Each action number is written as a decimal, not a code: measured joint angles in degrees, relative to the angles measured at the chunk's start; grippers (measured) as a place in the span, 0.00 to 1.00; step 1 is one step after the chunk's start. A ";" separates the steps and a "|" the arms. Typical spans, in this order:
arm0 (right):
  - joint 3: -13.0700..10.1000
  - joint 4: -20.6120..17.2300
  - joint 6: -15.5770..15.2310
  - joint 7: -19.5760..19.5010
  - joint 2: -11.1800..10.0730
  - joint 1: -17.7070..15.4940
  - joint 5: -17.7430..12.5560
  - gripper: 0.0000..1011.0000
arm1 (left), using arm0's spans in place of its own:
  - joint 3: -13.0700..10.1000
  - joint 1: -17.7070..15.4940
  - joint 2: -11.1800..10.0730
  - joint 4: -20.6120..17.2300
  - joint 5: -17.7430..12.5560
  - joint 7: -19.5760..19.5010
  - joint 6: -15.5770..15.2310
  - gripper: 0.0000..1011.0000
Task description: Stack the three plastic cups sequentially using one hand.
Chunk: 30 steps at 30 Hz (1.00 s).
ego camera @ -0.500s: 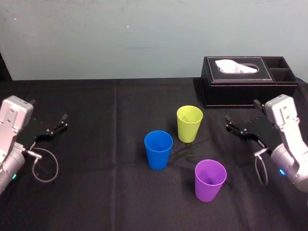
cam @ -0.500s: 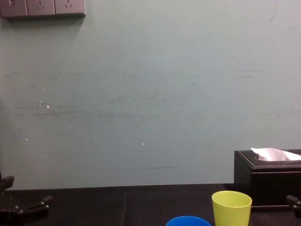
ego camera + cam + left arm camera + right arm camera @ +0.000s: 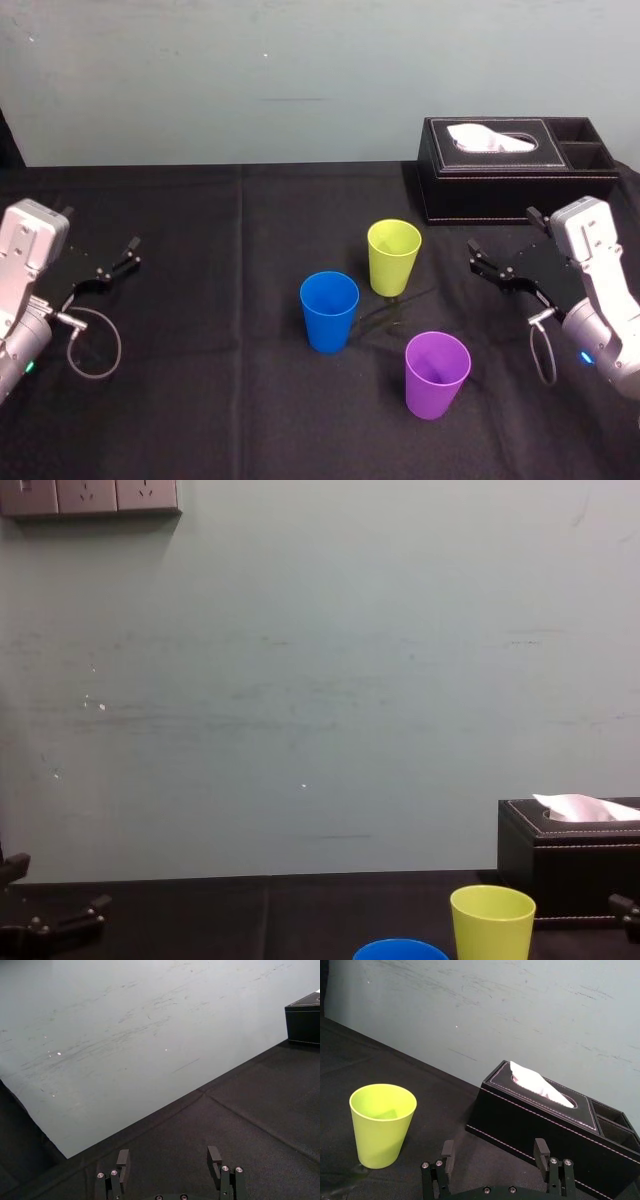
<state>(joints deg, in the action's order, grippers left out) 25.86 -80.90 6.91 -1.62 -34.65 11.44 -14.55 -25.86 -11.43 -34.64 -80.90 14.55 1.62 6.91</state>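
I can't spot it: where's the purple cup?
Head view: the purple cup stands right of centre, nearer the robot than the blue cup and the yellow-green cup.

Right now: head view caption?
Blue cup, yellow-green cup and purple cup upright, apart on black cloth; left gripper and right gripper open, flanking them.

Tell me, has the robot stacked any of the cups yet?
Not yet. The blue plastic cup, yellow-green plastic cup and purple plastic cup all stand apart, upright on the black cloth. Nothing is in hand: the right gripper hangs open beside them and the left gripper sits open at the far left. All the stacking is left.
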 joint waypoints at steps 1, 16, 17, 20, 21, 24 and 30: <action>0.00 0.00 0.00 0.00 0.00 0.00 0.00 0.99 | 0.00 0.00 0.00 0.00 0.00 0.00 0.00 1.00; 0.00 0.00 0.00 0.00 0.00 0.00 0.00 0.99 | 0.00 0.00 0.00 0.00 0.00 0.00 0.00 1.00; 0.00 0.00 0.00 0.00 0.00 0.00 0.00 0.99 | 0.00 0.00 0.00 0.00 0.00 0.00 0.00 1.00; 0.00 0.00 0.00 0.00 0.00 0.00 0.00 0.99 | 0.00 0.00 0.00 0.00 0.00 0.00 0.00 1.00; 0.00 0.00 0.00 0.00 0.00 0.00 0.00 0.99 | 0.00 0.00 0.00 0.00 0.00 0.00 0.00 1.00; 0.00 0.00 0.00 0.00 0.00 0.00 0.00 0.99 | 0.00 0.00 0.00 0.00 0.00 0.00 0.00 1.00; 0.00 0.00 0.00 0.00 0.00 0.00 0.00 0.99 | 0.00 0.00 0.00 0.00 0.00 0.00 0.00 1.00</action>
<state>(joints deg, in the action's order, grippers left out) 25.86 -80.90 6.91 -1.62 -34.65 11.43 -14.55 -25.86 -11.43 -34.65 -80.90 14.55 1.62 6.91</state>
